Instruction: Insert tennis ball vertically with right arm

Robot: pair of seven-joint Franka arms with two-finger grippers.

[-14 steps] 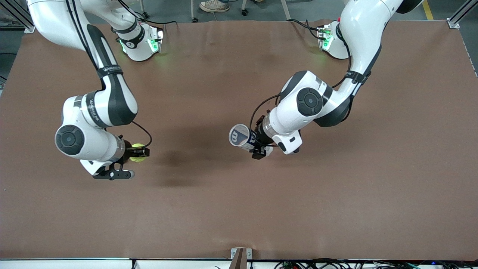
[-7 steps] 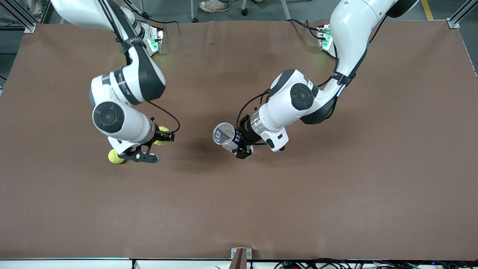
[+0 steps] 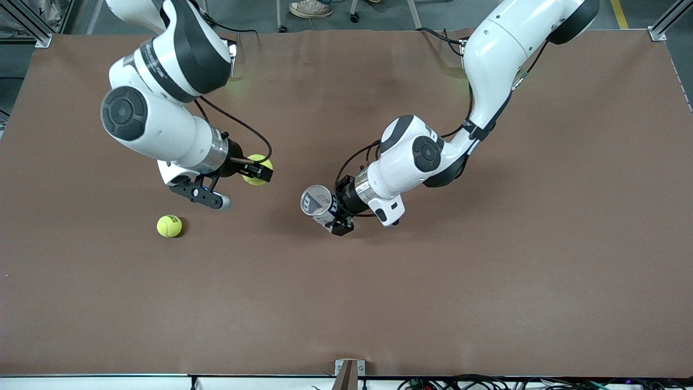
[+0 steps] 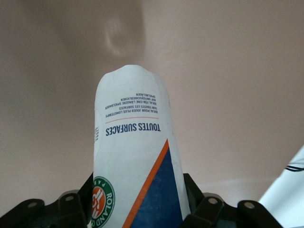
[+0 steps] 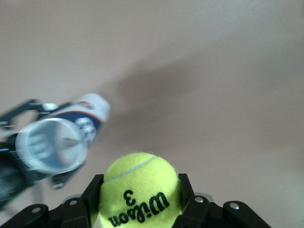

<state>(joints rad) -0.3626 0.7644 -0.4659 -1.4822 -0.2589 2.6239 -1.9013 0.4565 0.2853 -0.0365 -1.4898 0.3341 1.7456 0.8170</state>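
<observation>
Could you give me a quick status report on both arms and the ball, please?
Right gripper shut on tennis ball, up over the table. Left gripper shut on ball can, mouth tilted up. Spare tennis ball on table, not in the way.

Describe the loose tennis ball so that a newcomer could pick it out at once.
Start at the right arm's end of the brown table. The right gripper is up over the table, shut on a tennis ball. The loose tennis ball lies alone on the bare tabletop, nearer the front camera than that arm; nothing touches it, unlike the gripped one.
</observation>
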